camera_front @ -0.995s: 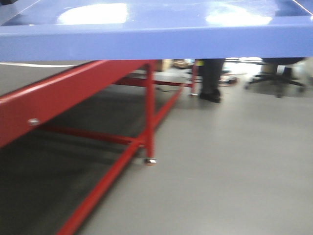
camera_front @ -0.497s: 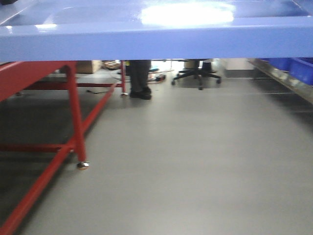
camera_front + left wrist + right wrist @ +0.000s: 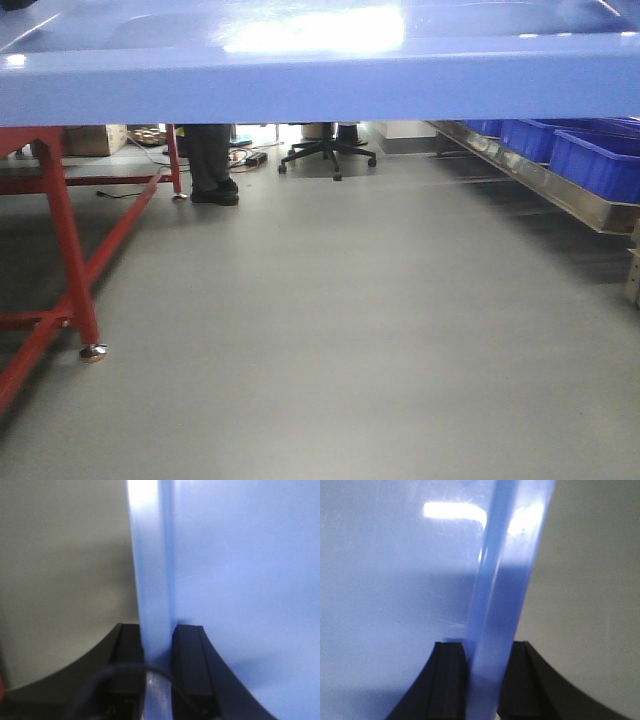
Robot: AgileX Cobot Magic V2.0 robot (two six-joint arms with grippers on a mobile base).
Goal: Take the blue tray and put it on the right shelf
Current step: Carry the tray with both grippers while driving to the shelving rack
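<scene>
- Blue tray: held in the air and spanning the whole top of the front view. Its near rim runs level across the frame, and ceiling-light glare shows on the glossy inside.
- Left tool: closed on the tray's rim. One black finger is outside the rim on the floor side and the other is inside on the tray surface, with the rim upright between them.
- Right tool: also clamped on the tray's rim. One finger is over the tray's inside and the other is outside, with grey floor beyond.
- Right shelf: on the right of the front view, below the tray's rim line. Its shiny steel front rail runs back into the room, and a perforated upright shows at the frame edge.
- Deep blue bins: sit in a row on that shelf.
- Grey floor: open between the shelf and the red frame, which stands on the left on a metal foot.
- Background: a person's dark legs are beside the frame's far leg, with an office chair just to their right.
</scene>
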